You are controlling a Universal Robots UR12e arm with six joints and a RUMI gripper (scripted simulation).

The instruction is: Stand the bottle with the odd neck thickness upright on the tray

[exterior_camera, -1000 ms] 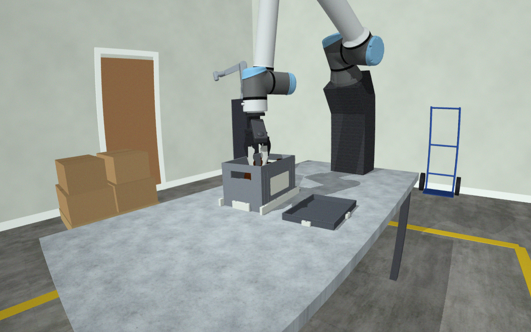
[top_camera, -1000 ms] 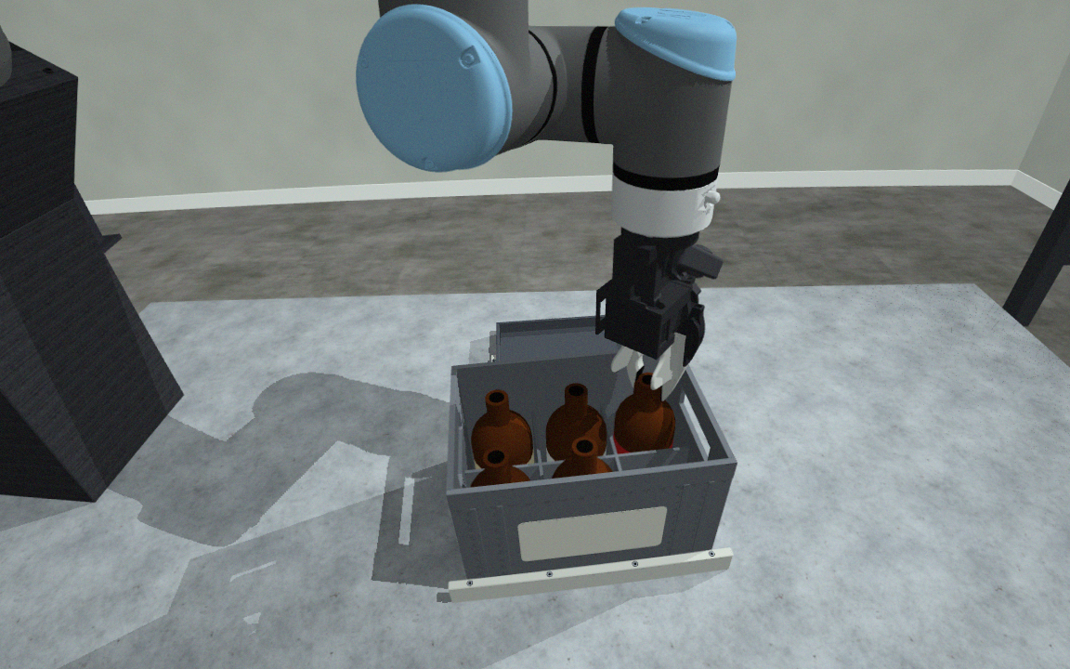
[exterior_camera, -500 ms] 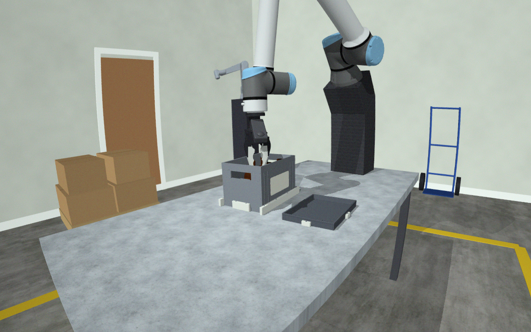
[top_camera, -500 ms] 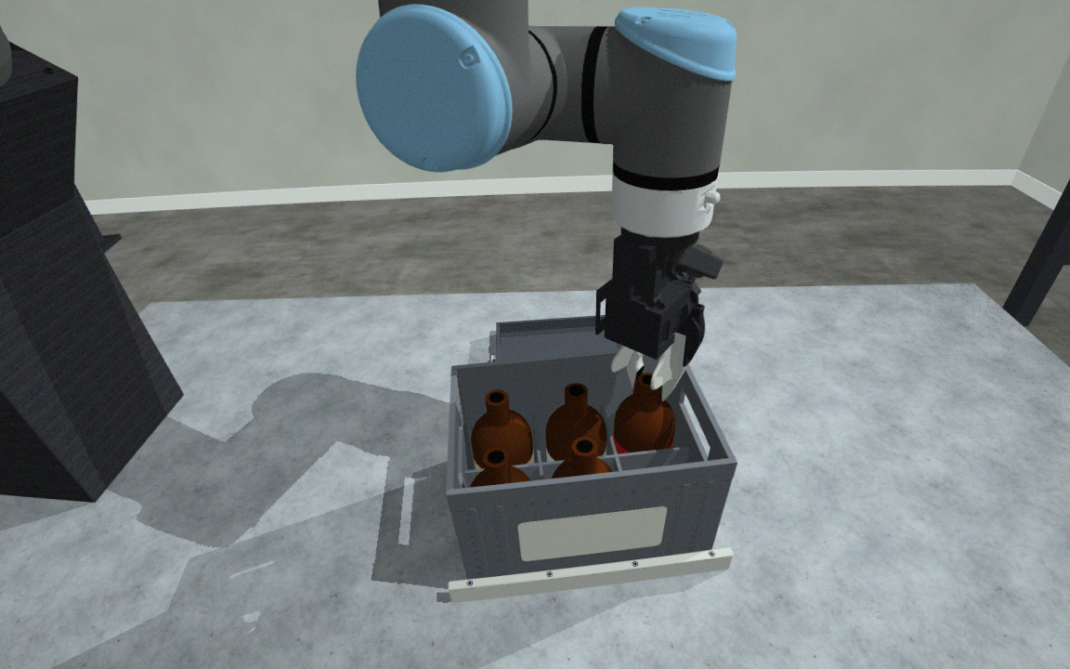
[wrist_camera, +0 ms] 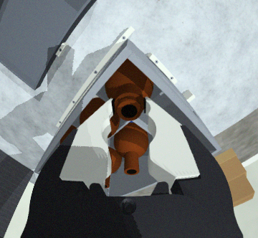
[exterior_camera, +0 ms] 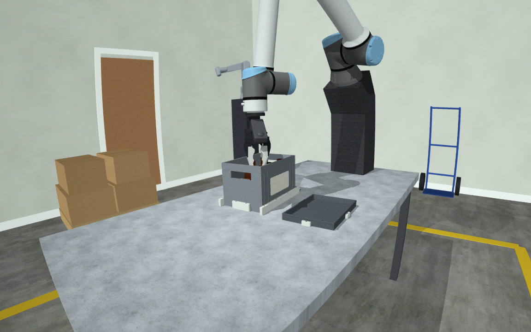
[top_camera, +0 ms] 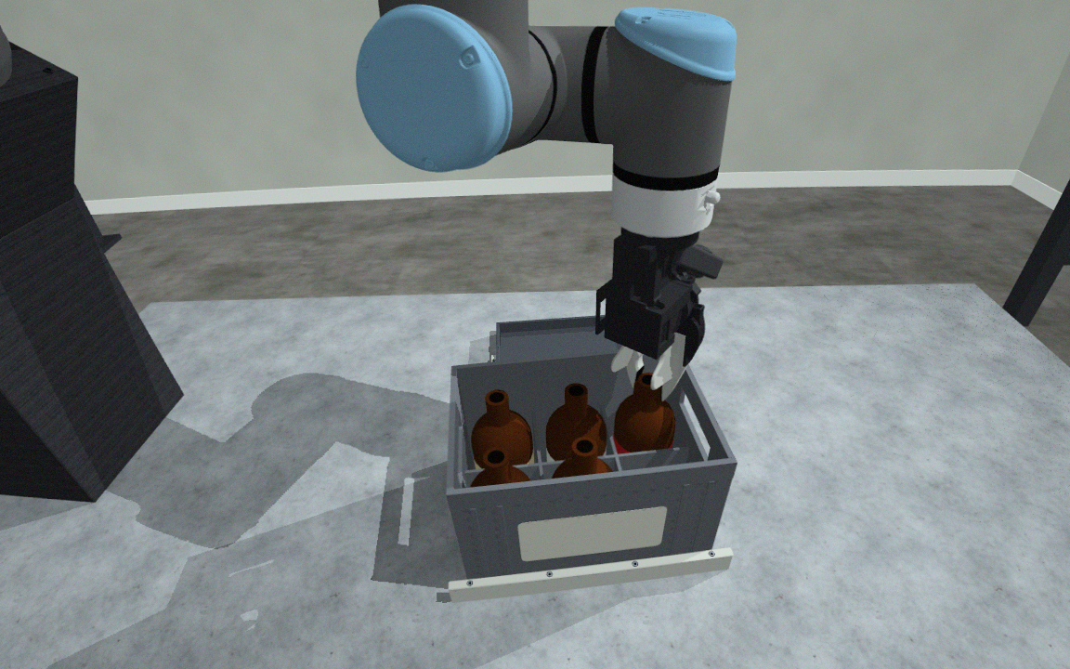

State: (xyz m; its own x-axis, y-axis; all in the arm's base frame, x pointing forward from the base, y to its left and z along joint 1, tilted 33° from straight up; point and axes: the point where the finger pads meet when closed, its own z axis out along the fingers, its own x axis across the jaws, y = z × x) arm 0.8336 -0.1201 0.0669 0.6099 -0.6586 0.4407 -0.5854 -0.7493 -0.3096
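The grey crate [top_camera: 489,519] [exterior_camera: 240,193] [wrist_camera: 172,100] holds five upright brown bottles. My gripper [top_camera: 645,373] [exterior_camera: 257,158] [wrist_camera: 129,99] points down into it, its white fingers shut on the neck of the back-right bottle [top_camera: 645,426] [wrist_camera: 129,77], as seen in the top view. This bottle stands in its compartment. Two others, the back-left bottle [top_camera: 502,439] and back-middle bottle [top_camera: 576,430], stand beside it. The front-left bottle [top_camera: 499,477] and front-middle bottle [top_camera: 587,472] are mostly hidden by the front wall. Neck differences are too small to tell. The grey tray [top_camera: 547,342] [exterior_camera: 321,208] [wrist_camera: 32,26] holds no bottle.
White strips [top_camera: 589,574] [exterior_camera: 240,205] [wrist_camera: 94,72] lie along the crate's foot. A small white block [exterior_camera: 305,223] touches the tray's side. The crate's high walls and inner dividers surround the bottles. Cardboard boxes [exterior_camera: 81,177] stand on the floor behind the table.
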